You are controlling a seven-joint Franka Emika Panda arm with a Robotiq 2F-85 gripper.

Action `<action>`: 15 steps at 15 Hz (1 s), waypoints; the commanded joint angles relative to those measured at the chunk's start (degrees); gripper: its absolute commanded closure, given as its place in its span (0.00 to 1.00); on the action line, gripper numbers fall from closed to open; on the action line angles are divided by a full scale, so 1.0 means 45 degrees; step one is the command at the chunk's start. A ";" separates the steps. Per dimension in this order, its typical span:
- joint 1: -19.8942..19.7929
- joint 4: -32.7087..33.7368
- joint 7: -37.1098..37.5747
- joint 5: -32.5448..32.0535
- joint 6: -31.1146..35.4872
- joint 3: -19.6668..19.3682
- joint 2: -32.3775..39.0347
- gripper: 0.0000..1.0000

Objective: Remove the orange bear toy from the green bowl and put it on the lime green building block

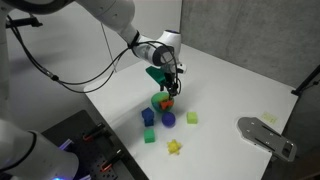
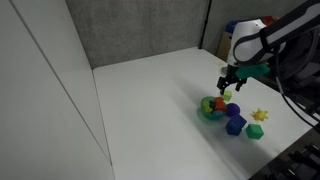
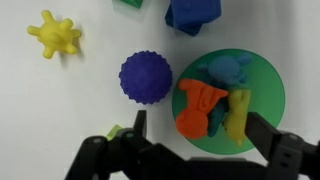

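The tool (image 3: 195, 140) stood at the bottom edge of the wrist view, jaws spread wide and released, gripping nothing. Directly above the gap lay the orange bear toy (image 3: 200, 108), resting inside the green bowl (image 3: 268, 80) at right of centre. It lay against a blue toy (image 3: 228, 68) and a yellow piece (image 3: 239, 115) in the same bowl. A sliver of the lime green building block (image 3: 115, 131) showed behind the finger at lower left of the frame, apart from the bowl. A purple ball (image 3: 146, 77) sat just left of the bowl on the white counter (image 3: 60, 110). Farther up, a blue block (image 3: 193, 12) met the top edge. A yellow star toy (image 3: 55, 35) lay at upper left, well apart from the bowl.
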 commanded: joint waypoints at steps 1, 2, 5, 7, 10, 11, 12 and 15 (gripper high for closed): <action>0.0056 0.0059 -0.0021 0.0030 -0.0056 -0.0054 0.0009 0.00; 0.0249 0.0125 0.0298 -0.0307 0.0214 -0.0253 0.0152 0.00; 0.0417 0.0196 0.0454 -0.0689 0.1234 -0.0510 0.0670 0.00; 0.0467 0.0202 0.0401 -0.0709 0.2036 -0.0583 0.1062 0.00; 0.0613 0.0197 0.0383 -0.0635 0.2918 -0.0669 0.1607 0.00; 0.0710 0.0202 0.0402 -0.0643 0.3080 -0.0722 0.1771 0.00; 0.0815 0.0187 0.0420 -0.0640 0.3200 -0.0761 0.1899 0.00; 0.1218 0.0146 0.0526 -0.0748 0.3510 -0.0976 0.2188 0.00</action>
